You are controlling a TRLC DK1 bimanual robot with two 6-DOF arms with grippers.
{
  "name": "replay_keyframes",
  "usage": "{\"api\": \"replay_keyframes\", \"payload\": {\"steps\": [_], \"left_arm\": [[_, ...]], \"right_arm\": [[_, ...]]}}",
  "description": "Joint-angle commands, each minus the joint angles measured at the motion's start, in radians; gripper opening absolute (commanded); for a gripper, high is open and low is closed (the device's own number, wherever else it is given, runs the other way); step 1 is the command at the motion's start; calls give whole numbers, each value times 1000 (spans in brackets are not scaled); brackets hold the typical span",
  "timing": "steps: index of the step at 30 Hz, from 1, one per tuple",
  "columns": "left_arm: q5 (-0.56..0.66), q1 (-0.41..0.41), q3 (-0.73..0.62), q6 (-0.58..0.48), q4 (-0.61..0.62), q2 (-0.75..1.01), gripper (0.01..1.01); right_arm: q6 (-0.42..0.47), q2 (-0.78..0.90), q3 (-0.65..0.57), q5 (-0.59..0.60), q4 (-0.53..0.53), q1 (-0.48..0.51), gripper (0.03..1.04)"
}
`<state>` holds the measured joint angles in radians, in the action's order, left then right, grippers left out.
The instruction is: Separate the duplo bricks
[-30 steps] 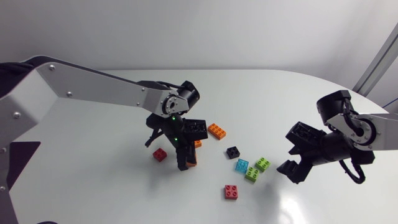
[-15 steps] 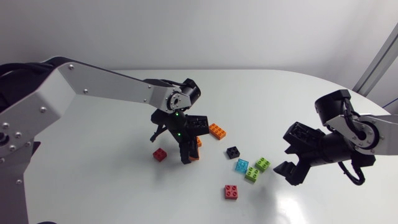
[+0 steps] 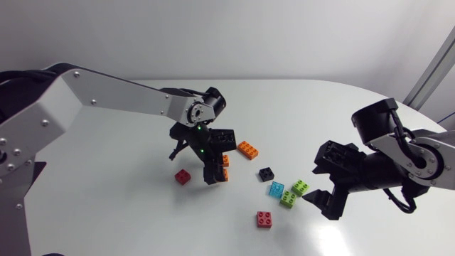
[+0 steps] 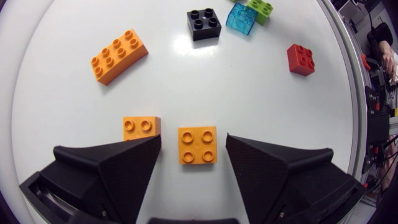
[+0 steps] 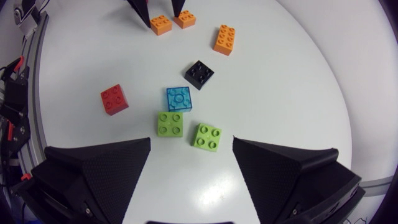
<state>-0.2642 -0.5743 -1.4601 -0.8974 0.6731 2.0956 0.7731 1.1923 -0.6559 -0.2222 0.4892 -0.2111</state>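
Note:
My left gripper stands open over the table's middle. An orange square brick lies flat between its fingers, touched by neither. A second orange brick lies against the tip of one finger, outside the gap. Both orange bricks rest apart from each other on the table. My right gripper is open and holds nothing, with two green bricks just ahead of its fingertips.
A long orange brick, a black brick, a cyan brick and a red brick lie between the arms. Another red brick sits beside my left gripper. The table edge curves close by.
My left gripper has opened and let go of one of the orange bricks, which now lie side by side. My right gripper has shifted left toward the green bricks.

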Motion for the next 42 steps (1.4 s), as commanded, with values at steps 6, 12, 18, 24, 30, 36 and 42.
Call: {"api": "replay_keyframes", "payload": {"steps": [6,12,18,24,30,36,42], "left_arm": [[0,76,101,57,-33,-183,964],[31,123,187,164,-43,-244,956],[51,145,277,192,-81,-290,956],[51,169,349,201,-101,-345,956],[51,202,389,201,-110,-375,956],[51,218,422,199,-129,-381,956],[49,245,437,190,-141,-381,957]], "right_arm": [[28,-30,50,-8,12,-22,954],[46,-43,73,-14,12,-16,954],[61,-43,73,-25,11,-79,954],[63,-8,33,-25,31,-215,954],[71,99,-21,-37,25,-287,952],[92,237,-63,-68,-5,-307,949],[92,303,-91,-77,-11,-340,930]]}}
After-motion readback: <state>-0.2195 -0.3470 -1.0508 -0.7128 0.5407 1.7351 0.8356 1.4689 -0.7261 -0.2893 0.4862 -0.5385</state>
